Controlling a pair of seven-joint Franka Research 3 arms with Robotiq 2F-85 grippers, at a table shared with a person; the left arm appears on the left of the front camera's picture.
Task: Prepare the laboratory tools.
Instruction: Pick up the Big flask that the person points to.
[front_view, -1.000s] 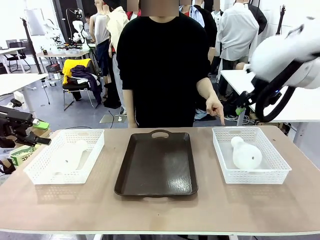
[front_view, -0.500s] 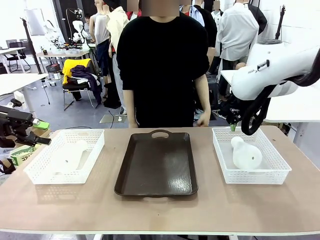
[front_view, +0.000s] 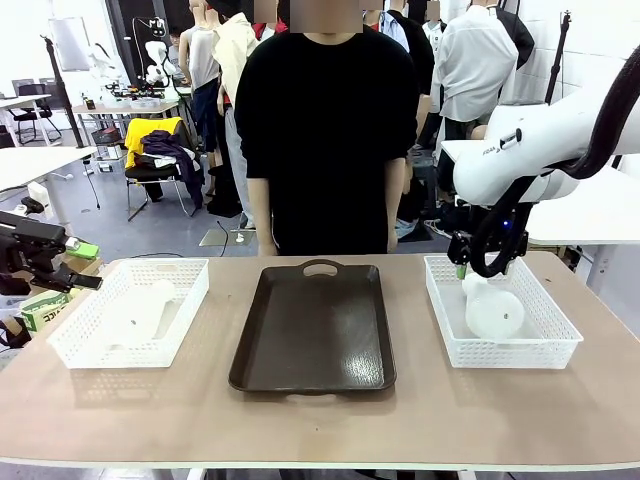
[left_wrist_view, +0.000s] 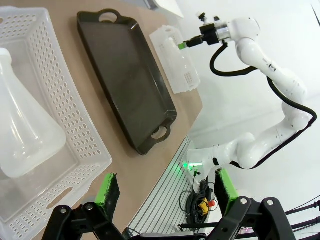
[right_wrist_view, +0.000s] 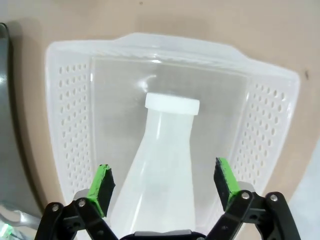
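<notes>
**A:** What do we get from the front?

**B:** We see the bench (front_view: 320, 420) with the left basket (front_view: 75, 345), a dark tray (front_view: 312, 325) in the middle, and the right basket (front_view: 505, 352). A person (front_view: 325, 130) stands behind the tray. The left flask (front_view: 140, 312) lies on its side in the left basket. The right flask (front_view: 492, 308) lies on its side in the right basket, neck towards the far end.

**A:** And the grippers?

**B:** The right gripper (front_view: 480, 268) hangs over the far end of the right basket, just above the right flask's neck. The left gripper (front_view: 80, 268) sits off the bench's left edge, apart from the left basket. From here we can't judge either pair of jaws.

**A:** Left wrist view?

**B:** There we find the left gripper (left_wrist_view: 166, 192) spread wide and holding nothing. The left flask (left_wrist_view: 22, 135) lies in the left basket (left_wrist_view: 75, 125) with the tray (left_wrist_view: 125, 80) beyond it. Farther off, the right gripper (left_wrist_view: 185, 44) hovers at the right basket (left_wrist_view: 175, 65).

**A:** Right wrist view?

**B:** We look down on the right flask (right_wrist_view: 167, 160) lying in the right basket (right_wrist_view: 70, 125), mouth pointing away from us. The right gripper (right_wrist_view: 164, 182) is wide, with a pad on either side of the flask's body. We see it holding nothing.
</notes>
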